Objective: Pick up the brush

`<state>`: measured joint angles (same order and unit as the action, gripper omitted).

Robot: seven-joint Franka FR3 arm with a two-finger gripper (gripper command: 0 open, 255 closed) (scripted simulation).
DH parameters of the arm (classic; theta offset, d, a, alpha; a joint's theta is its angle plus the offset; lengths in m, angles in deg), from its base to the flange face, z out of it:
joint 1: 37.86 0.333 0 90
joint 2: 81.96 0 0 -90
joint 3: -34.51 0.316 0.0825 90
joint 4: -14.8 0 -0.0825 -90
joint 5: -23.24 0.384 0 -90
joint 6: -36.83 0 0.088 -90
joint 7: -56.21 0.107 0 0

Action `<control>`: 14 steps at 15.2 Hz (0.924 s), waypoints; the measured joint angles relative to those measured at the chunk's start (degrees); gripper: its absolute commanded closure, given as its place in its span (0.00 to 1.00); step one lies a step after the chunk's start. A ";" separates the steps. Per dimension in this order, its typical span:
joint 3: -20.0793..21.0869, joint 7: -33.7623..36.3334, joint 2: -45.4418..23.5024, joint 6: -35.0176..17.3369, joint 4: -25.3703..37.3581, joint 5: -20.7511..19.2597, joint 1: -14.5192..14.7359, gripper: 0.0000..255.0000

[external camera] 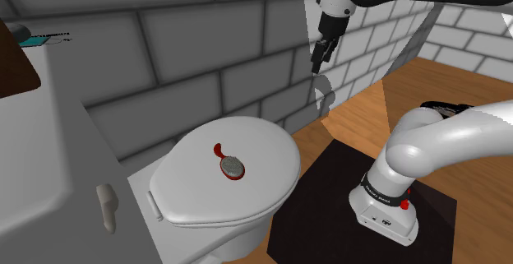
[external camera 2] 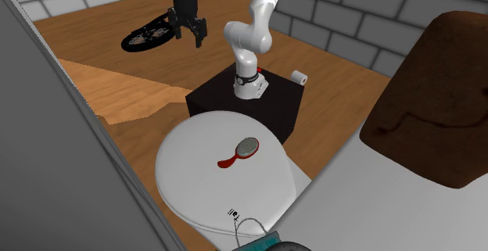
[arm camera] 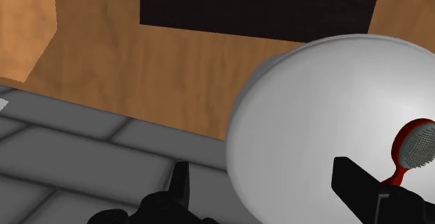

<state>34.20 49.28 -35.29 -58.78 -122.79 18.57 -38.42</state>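
**Desk:** What surrounds the arm?

**Photographer:** A grey brick wall (external camera: 205, 48) and a wooden floor (external camera: 353, 114). A closed white toilet lid (external camera: 201, 201) is the work surface.

**Desk:** And the brush?

**Photographer:** The brush (external camera: 229, 164) lies flat mid-lid. Its long axis runs diagonally, red handle towards the wall, grey head towards the black stand (external camera: 329, 180). The gripper (external camera: 319, 61) hangs well apart from it, fingers (arm camera: 182, 184) parted, empty.
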 measured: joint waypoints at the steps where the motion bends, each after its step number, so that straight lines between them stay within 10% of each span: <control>1: 0.00 0.00 0.00 0.00 0.00 0.00 0.00 0.00; 14: 12.41 14.62 -11.31 -13.30 -4.15 7.07 4.30 0.00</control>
<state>46.61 63.90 -46.60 -72.08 -126.94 25.64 -34.12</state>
